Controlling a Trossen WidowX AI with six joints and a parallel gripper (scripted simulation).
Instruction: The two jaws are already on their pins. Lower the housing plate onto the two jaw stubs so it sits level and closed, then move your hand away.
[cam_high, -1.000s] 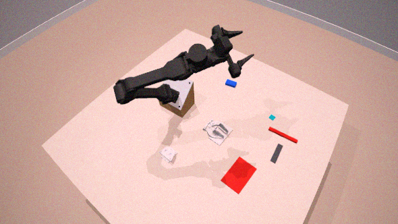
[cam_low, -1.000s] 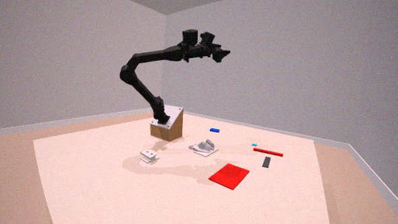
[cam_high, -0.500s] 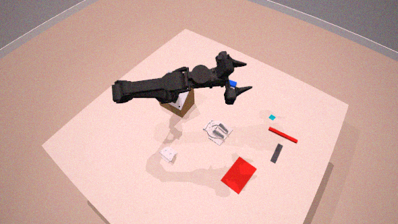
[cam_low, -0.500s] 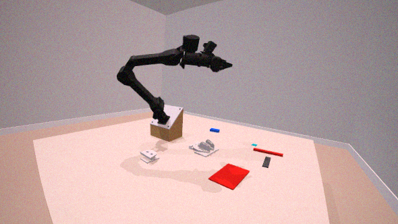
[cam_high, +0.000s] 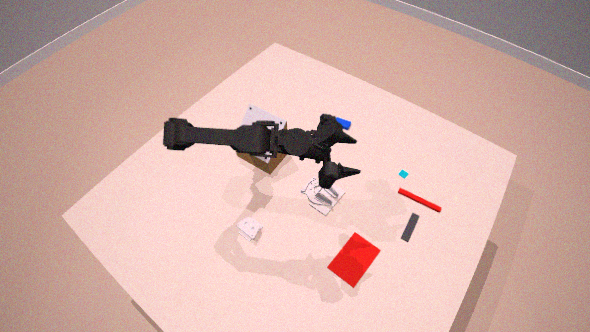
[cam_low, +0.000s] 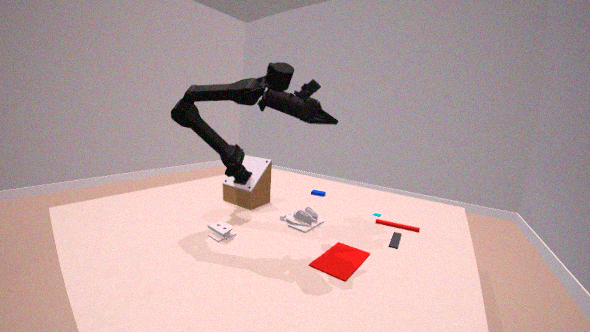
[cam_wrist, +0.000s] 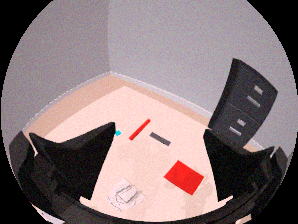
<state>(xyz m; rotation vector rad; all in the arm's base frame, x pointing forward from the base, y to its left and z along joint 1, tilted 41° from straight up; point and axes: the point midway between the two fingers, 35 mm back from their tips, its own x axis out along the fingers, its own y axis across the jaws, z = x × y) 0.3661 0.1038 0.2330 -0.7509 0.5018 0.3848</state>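
Observation:
The white base (cam_high: 324, 211) (cam_low: 304, 228) lies on the table with the two grey jaws (cam_high: 327, 197) (cam_low: 305, 217) (cam_wrist: 127, 194) side by side on it. Their exact seating is too small to tell. A small white piece with dark holes on top, which looks like the housing plate (cam_high: 250, 227) (cam_low: 220, 230), is apart from the base, on the table to its left in the top and exterior views. My gripper (cam_high: 358, 156) (cam_low: 337, 121) (cam_wrist: 162, 129) is open and empty, high above the table and pointing outward.
A red square (cam_high: 354, 260) (cam_low: 340, 261) (cam_wrist: 184, 177), a red bar (cam_high: 419, 200) (cam_low: 397, 225) (cam_wrist: 140, 129), a dark grey strip (cam_high: 410, 227) (cam_low: 395, 240) (cam_wrist: 160, 139), a cyan chip (cam_high: 403, 174) (cam_low: 377, 215) (cam_wrist: 118, 133) and a blue block (cam_high: 344, 123) (cam_low: 318, 193) lie on the table.

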